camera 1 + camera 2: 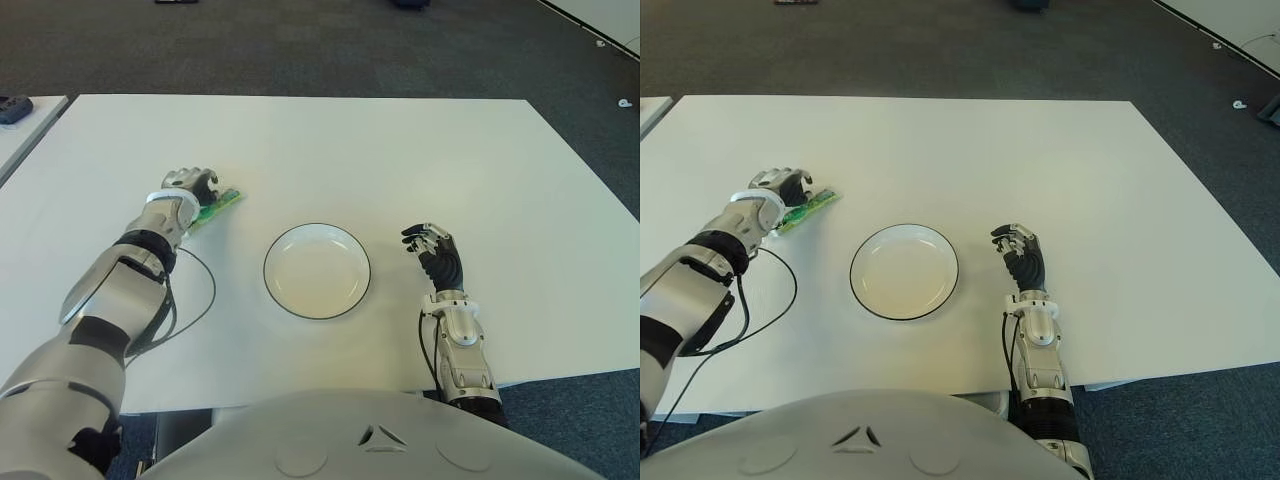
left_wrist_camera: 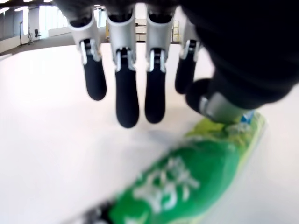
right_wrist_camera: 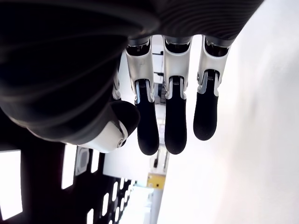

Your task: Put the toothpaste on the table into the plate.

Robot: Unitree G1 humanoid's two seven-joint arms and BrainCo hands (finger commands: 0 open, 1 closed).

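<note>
My left hand [image 1: 190,187] over green toothpaste tube [image 1: 222,207], left of white black-rimmed plate [image 1: 317,271]: fingers [image 2: 126,93] spread, thumb touching tube, not yet gripping. Right hand [image 1: 432,248] right of plate, fingers relaxed, empty.

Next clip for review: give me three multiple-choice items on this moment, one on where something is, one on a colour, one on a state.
1. Where is the toothpaste?
A. in the plate
B. on the table, left of the plate, under the left hand
C. beside the right hand

2. What colour is the toothpaste tube?
A. green
B. red
C. blue

3. What does the plate hold?
A. the toothpaste
B. a cup
C. nothing

Answers: 1 B, the eye views show the left hand over the tube on the white table. 2 A, the left wrist view shows green. 3 C, its inside is bare; the right hand is idle to its right.
</note>
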